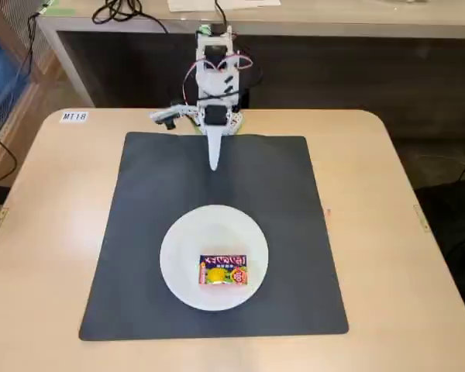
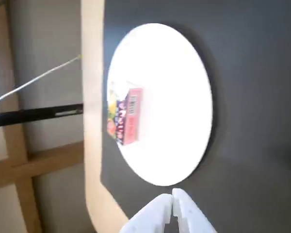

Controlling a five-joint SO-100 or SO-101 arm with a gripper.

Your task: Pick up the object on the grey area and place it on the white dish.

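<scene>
The object (image 1: 223, 270) lies on the white dish (image 1: 178, 248); the claw (image 1: 214, 164), closed and empty, hangs at twelve o'clock. The task looks done.

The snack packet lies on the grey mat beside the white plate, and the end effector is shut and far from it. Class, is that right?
Not quite. The snack packet lies on the white plate itself, not beside it on the grey mat; the fixed view shows this. The rest holds: the end effector is shut and far from the packet.
</scene>
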